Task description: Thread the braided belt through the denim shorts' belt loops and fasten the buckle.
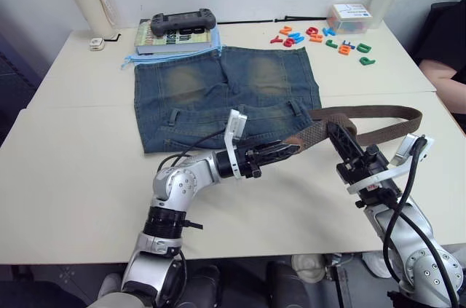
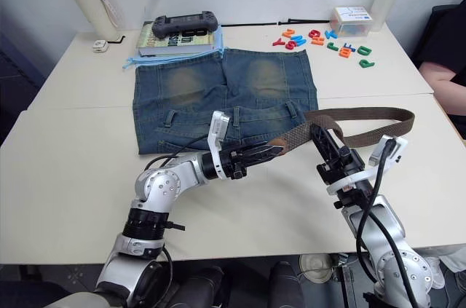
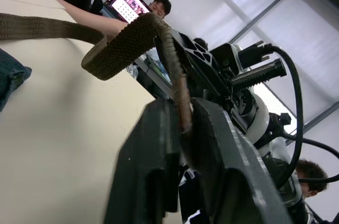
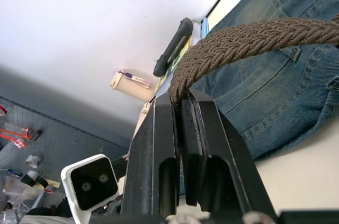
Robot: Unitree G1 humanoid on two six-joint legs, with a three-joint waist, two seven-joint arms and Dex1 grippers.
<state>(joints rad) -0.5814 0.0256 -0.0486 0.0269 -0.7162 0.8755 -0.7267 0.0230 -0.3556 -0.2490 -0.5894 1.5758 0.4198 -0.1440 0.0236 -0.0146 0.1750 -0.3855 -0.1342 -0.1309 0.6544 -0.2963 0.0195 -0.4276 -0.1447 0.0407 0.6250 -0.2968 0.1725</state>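
Here we see the denim shorts [image 1: 226,97] lying flat on the pale counter [image 1: 73,170], waistband toward us, hems toward the far wall. The near half of the counter, in front of the shorts and to their left, is bare and gives wide room; the near edge runs just behind both forearms.

The braided belt [image 1: 378,122] lies to the right of the shorts, bending back on itself near the counter's right side. Its nearer run comes back toward the waistband, rising off the surface where both grippers are.

Our left gripper [image 1: 280,151] reaches in low from the left, its jaws slightly open around the belt's tan end just in front of the waistband, near one of the belt loops [image 1: 295,109]. Our right gripper [image 1: 336,132] points up and away, its jaws pinched shut on the woven strap a little farther along; the right wrist view shows the braid wedged between the two fingers [image 4: 164,128].

At the far edge stand a book [image 1: 175,40] with a black controller [image 1: 182,22] on it, just beyond the hems, and a cream bottle [image 1: 87,2] at the far left. Coloured letters [image 1: 320,38] lie scattered far right, beside a small clear box [image 1: 349,18] holding coloured pieces. A person's arm [image 1: 444,75] rests by the right edge.
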